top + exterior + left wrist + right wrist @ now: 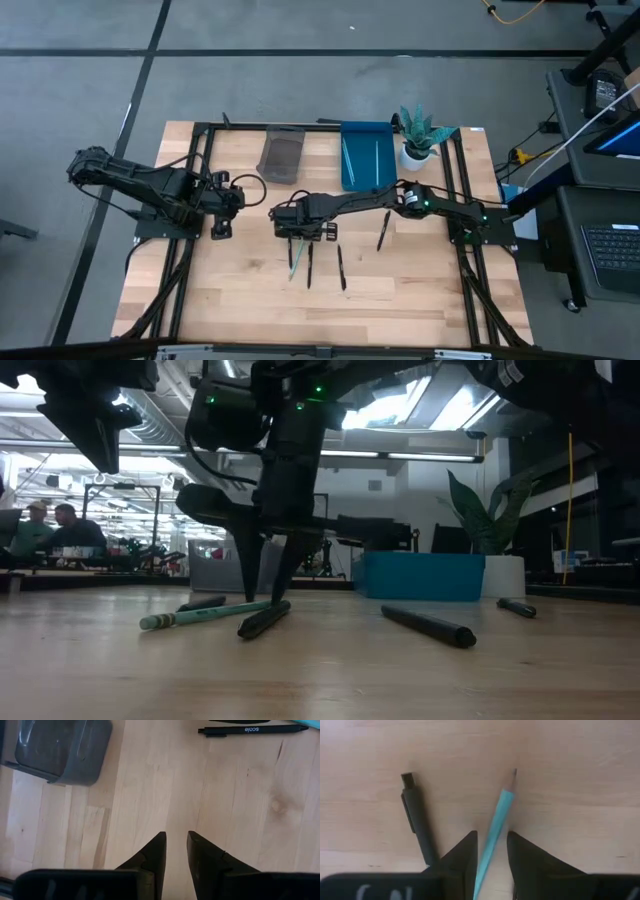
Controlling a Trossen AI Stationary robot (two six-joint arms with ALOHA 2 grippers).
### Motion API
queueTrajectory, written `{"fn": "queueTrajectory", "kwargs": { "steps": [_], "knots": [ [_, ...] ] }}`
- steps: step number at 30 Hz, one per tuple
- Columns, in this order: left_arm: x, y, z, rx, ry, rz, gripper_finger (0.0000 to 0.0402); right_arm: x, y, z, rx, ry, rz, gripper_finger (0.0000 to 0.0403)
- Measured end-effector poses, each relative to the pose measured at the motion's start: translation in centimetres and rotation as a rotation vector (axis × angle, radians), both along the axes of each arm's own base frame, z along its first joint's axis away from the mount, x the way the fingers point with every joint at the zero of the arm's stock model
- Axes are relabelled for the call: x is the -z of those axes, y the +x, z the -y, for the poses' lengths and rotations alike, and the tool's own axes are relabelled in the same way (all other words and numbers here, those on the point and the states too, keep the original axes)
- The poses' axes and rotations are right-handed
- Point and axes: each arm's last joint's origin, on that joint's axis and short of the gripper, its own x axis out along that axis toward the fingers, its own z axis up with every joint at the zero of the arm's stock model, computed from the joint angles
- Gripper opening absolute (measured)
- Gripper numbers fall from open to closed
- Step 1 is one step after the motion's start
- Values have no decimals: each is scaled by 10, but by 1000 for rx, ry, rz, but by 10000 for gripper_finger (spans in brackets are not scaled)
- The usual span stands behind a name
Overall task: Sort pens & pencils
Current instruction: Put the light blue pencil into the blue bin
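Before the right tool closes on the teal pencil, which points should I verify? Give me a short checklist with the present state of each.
1. Teal pencil lies between the fingers of the right tool: ok.
2. Right tool open, not yet closed on the pencil: ok.
3. Fingertips down at the table in the low view: ok.
4. Nearest black pen outside the fingers: ok, but very close to one finger; it may be nudged.
5. Blue bin already holding pencils and free of obstruction: ok.
6. Left tool away from the right arm's path, near the grey bin: ok.
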Motion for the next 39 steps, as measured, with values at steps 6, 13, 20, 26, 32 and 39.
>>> {"fn": "queueTrajectory", "kwargs": {
  "steps": [6,13,20,26,32,39],
  "knots": [
    [0,0,0,14,6,-3,73,1,0,0,-1,1,-1,106],
    [0,0,0,18,7,-3,73,2,0,0,-1,2,-4,106],
    [0,0,0,19,7,0,73,3,-1,0,-2,3,-10,86],
    [0,0,0,19,7,0,73,3,-1,-1,-16,0,-18,39],
    [0,1,0,19,6,3,73,2,1,-1,-31,-4,5,13],
    [0,1,0,19,6,4,73,2,1,0,-30,-6,5,20]
  ]
}}
